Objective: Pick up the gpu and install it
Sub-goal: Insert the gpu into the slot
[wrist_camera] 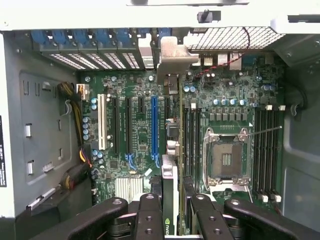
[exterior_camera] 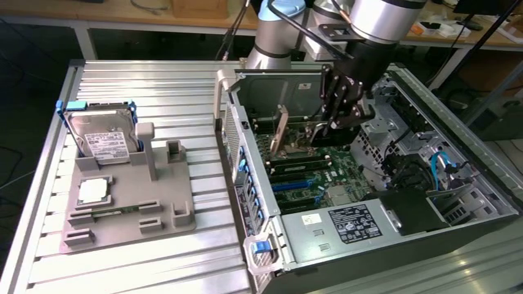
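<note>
While the gripper (exterior_camera: 331, 125) clamps the gpu (exterior_camera: 282, 131) edge-down, its long axis runs toward nine o'clock in the exterior view, above the motherboard (exterior_camera: 327, 177) slots.

Strong glare washes the slotted table (exterior_camera: 163, 266); the case (exterior_camera: 270, 92) interior sits dimmer.

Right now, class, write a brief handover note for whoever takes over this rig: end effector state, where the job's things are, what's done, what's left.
End effector: shut on the gpu, a thin flat dark card with silvery metal bracket.
Location: card upright on edge inside the open grey computer case, above the green motherboard, bracket toward the rear slots.
Done: pickup.
Left: seating; cannot tell whether it is in its slot yet.
</note>
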Robot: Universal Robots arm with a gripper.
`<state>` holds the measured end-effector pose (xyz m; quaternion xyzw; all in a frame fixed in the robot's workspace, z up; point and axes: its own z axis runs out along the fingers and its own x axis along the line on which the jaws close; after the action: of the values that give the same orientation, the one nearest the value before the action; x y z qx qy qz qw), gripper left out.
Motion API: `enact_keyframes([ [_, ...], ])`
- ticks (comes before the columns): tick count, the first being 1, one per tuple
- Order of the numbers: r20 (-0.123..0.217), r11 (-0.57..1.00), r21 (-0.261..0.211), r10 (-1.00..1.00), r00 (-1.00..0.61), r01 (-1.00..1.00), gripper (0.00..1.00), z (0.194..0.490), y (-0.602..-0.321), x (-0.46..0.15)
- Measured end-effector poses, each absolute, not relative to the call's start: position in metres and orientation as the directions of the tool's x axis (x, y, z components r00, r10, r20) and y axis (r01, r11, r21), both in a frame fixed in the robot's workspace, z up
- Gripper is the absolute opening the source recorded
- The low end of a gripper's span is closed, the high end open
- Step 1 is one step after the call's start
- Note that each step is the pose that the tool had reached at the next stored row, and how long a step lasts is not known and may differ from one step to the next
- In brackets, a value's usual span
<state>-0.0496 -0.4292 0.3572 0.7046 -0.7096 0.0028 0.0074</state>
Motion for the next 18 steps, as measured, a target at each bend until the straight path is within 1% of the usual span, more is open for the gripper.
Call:
enact_keyframes([
  [18,0.014,0.007,0.007,-1.0,-0.007,-1.0,0.27,0.335,-0.444,-0.05],
])
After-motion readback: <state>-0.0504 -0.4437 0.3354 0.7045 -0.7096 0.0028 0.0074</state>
